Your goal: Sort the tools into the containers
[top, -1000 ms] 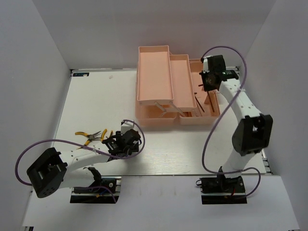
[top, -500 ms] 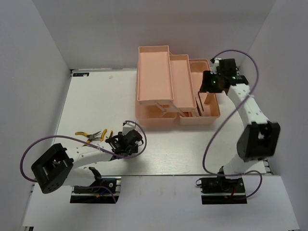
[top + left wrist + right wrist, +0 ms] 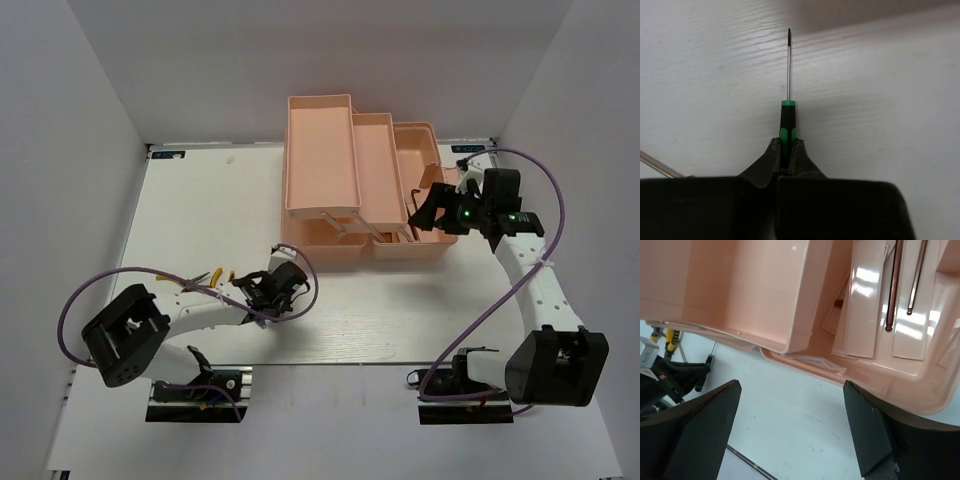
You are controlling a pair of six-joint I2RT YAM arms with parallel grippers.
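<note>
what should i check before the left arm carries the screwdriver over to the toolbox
1. Grip: ok, left gripper has its jaws shut on the green screwdriver handle.
2. Screwdriver lifted off the table: not ok.
3. right gripper empty: ok, jaws open.
4. Space over the toolbox free: not ok, right gripper hovers at its right end.
5. hex keys lying in their compartment: ok.

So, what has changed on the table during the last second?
The left tool shut on the green-handled screwdriver. The right tool opened and drew back from over the toolbox toward the near edge; two hex keys lie in its right compartment. The toolbox did not move.
</note>
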